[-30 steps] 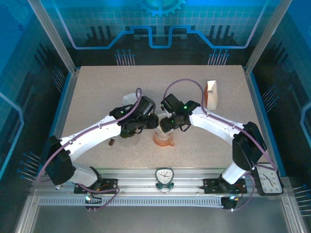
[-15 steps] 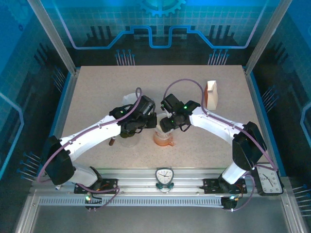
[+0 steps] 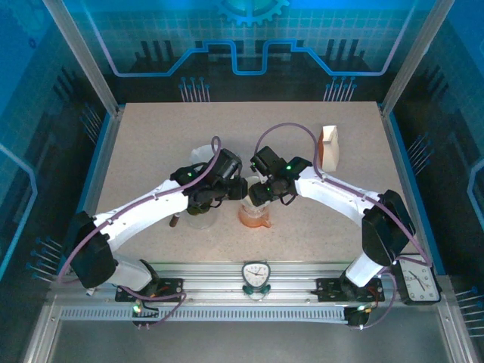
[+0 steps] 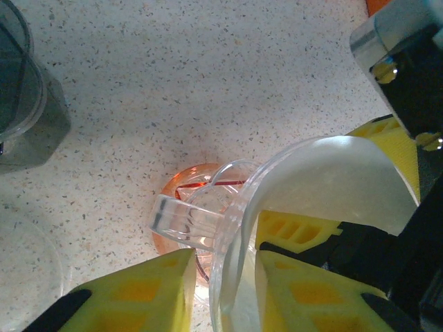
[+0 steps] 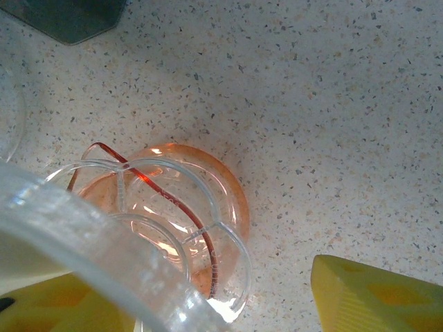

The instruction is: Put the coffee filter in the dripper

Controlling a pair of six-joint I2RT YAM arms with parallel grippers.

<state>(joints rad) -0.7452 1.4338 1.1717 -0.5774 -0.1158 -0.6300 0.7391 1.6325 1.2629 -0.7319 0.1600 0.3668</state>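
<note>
The left pincer [image 4: 225,290] is clamped on the rim of the clear dripper [image 4: 239,207], with the white coffee filter [image 4: 339,180] curled inside it. The right pincer [image 5: 221,294] stands with fingers spread apart at the same rim. Beneath sits an orange glass jug [image 5: 208,187] near the middle of the speckled beige desk [image 3: 151,144], fenced by blue-lit grid walls [image 3: 302,30].

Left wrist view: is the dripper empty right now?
No, a white coffee filter lies curved inside the rim of the clear dripper.
</note>
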